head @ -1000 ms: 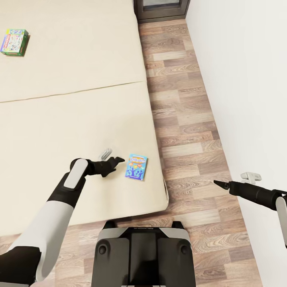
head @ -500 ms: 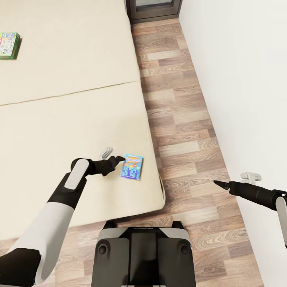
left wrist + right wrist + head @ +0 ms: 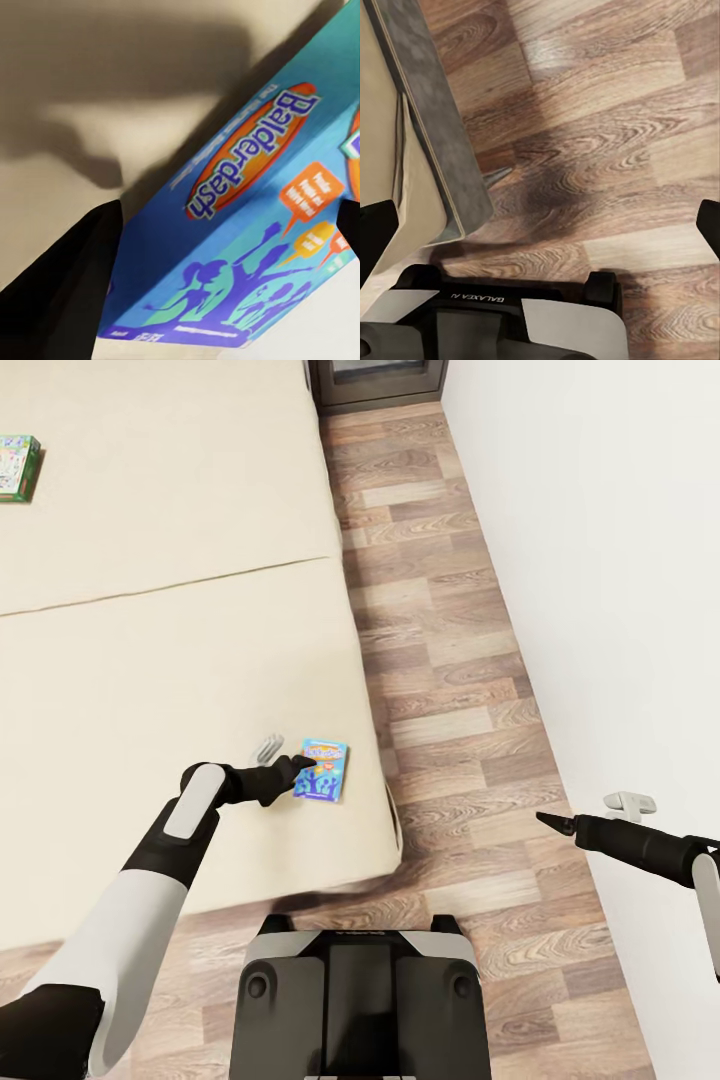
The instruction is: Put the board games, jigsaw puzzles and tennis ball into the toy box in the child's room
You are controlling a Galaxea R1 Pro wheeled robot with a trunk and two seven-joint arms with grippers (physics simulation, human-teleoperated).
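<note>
A: Where is the blue board game (image 3: 323, 770) found?
B: Flat on the bed (image 3: 170, 610), near the mattress corner; the green-edged board game (image 3: 17, 467) lies well apart.
A: Left gripper (image 3: 300, 767)?
B: Fingers spread, straddling the blue box's edge (image 3: 247, 247). Right gripper (image 3: 548, 822) is held over the floor (image 3: 450, 660), spread wide.

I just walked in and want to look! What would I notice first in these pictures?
First, the bright blue board game near the corner of the big beige bed, with the left gripper right at its edge. Up close it reads "Balderdash". Another green-edged game box lies far off on the mattress, and the right gripper hangs over the wood floor.
</note>
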